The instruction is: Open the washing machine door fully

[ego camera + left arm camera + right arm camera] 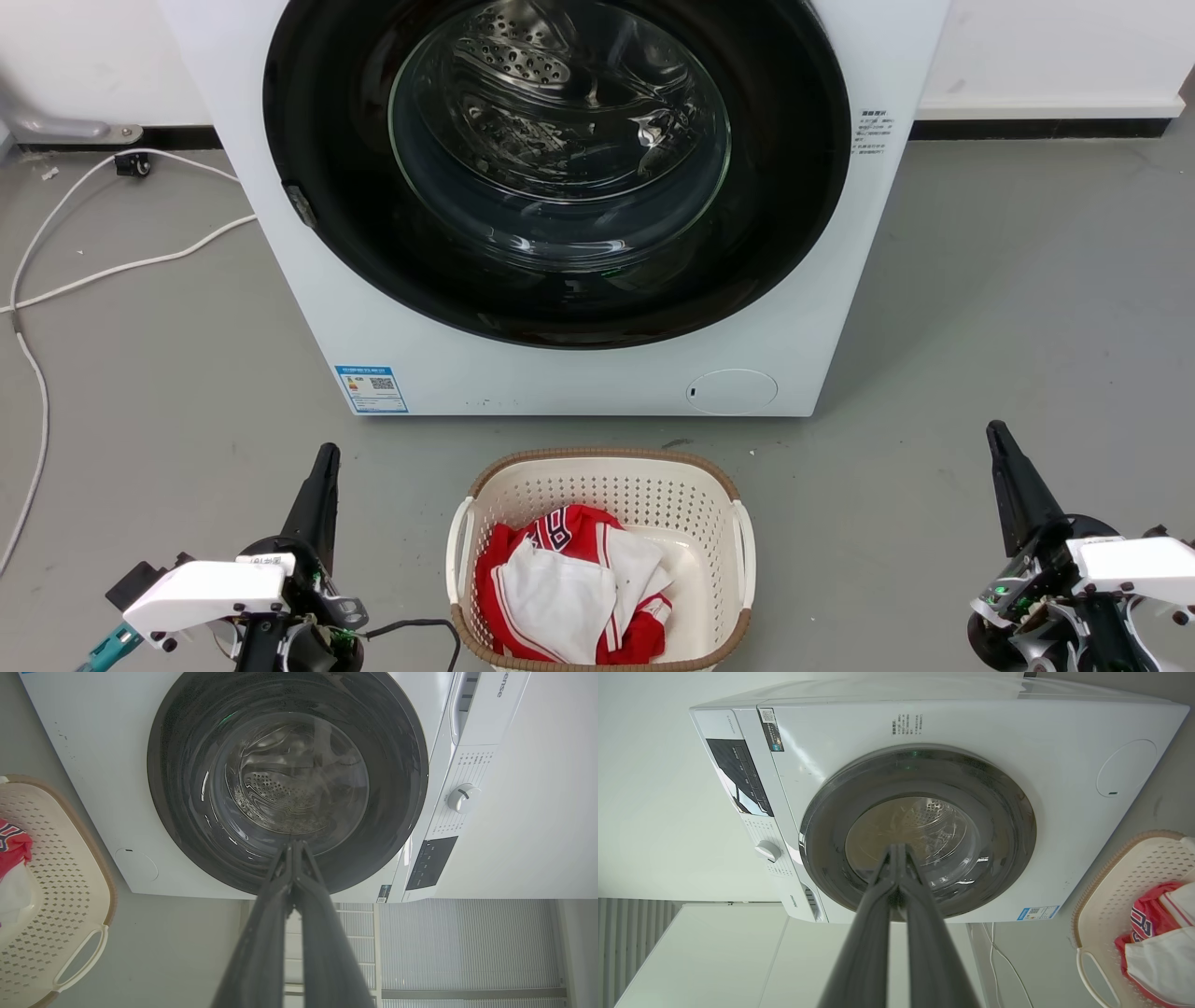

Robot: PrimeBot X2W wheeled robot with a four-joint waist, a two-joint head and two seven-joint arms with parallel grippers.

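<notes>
Both left gripper [326,459] and right gripper [998,437] sit well short of the door [558,159], fingers pinched together, empty; we should hook its left-edge catch [300,206], then swing wide.

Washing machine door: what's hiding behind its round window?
Behind the washing machine door, through the glass, a shiny metal drum with little holes shows. No clothes are visible in it. The door's black ring covers the drum's edges.
</notes>
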